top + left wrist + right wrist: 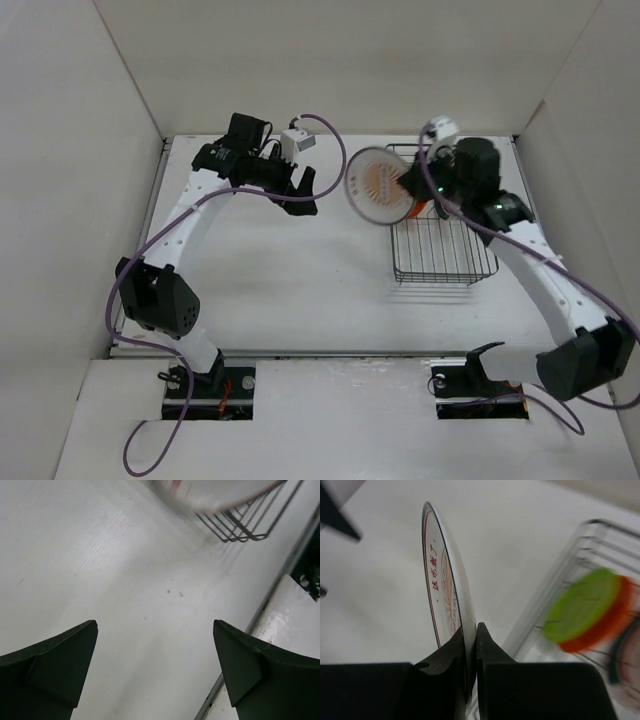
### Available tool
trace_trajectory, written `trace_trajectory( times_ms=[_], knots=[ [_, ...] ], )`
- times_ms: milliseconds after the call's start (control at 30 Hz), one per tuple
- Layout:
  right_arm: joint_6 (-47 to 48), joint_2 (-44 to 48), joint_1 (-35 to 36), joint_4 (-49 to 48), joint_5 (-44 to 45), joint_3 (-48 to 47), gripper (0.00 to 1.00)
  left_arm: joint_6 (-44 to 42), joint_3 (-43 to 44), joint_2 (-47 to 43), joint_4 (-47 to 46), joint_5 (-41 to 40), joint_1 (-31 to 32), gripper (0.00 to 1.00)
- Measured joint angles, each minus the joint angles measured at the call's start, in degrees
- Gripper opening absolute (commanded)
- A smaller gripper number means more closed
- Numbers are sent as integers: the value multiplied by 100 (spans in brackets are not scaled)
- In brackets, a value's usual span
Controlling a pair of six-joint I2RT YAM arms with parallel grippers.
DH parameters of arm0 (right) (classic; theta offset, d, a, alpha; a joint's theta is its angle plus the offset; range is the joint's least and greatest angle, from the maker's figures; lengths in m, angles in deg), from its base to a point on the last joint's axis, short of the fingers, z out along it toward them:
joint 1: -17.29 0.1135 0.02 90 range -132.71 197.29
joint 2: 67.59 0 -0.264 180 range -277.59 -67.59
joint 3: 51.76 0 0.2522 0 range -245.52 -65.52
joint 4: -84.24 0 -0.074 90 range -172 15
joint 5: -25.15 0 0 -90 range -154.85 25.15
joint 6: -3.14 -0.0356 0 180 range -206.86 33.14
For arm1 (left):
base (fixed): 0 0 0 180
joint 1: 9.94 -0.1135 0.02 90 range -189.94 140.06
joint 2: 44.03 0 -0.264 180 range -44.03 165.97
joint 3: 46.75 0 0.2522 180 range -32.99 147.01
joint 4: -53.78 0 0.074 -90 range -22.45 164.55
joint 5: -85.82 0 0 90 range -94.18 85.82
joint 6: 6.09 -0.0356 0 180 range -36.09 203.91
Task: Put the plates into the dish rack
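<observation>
Over the far left edge of the dish rack point(445, 268), the right jaws are pinching the patterned white plate point(442, 580) by its rim, tilted face up. Stiff, slick and breakable, it is likely calling for a firm rim grip. Left of the rack, the left jaws are gaping empty.

Shows a white plate point(442, 580) with an orange rayed centre pattern, red lettering and a thin dark rim line, a lime green plate point(580, 605), an orange plate point(612, 622), a black wire rack point(445, 265), a dark left gripper point(155, 624) and right gripper point(471, 630), purple cables point(150, 250) and a white worktop point(300, 285).
</observation>
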Motion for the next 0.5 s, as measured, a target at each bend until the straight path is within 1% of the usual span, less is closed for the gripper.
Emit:
trace_trajectory(
  times_ms=[33, 133, 200, 267, 333, 400, 500],
  knots=[
    [-2, 162, -168, 367, 522, -315, 0, 114, -39, 0, -90, -160, 0, 100],
    [26, 549, -728, 1001, 2015, -1163, 0, 417, -127, 33, -295, -750, 9, 100],
    [48, 732, -1097, 1250, 2830, -1543, 0, 588, -127, 90, -424, -1147, 13, 100],
    [59, 787, -1355, 1421, 3467, -1727, 0, 708, -129, 157, -507, -1449, 11, 100],
    [63, 761, -1449, 1558, 3919, -1755, 0, 782, -151, 197, -566, -1635, 11, 100],
    [79, 573, -1449, 1681, 4190, -1755, 0, 837, -195, 199, -588, -1762, 13, 100],
    [83, 74, -1445, 1746, 4245, -1738, 0, 876, -223, 199, -619, -1862, 13, 100]
  ],
)
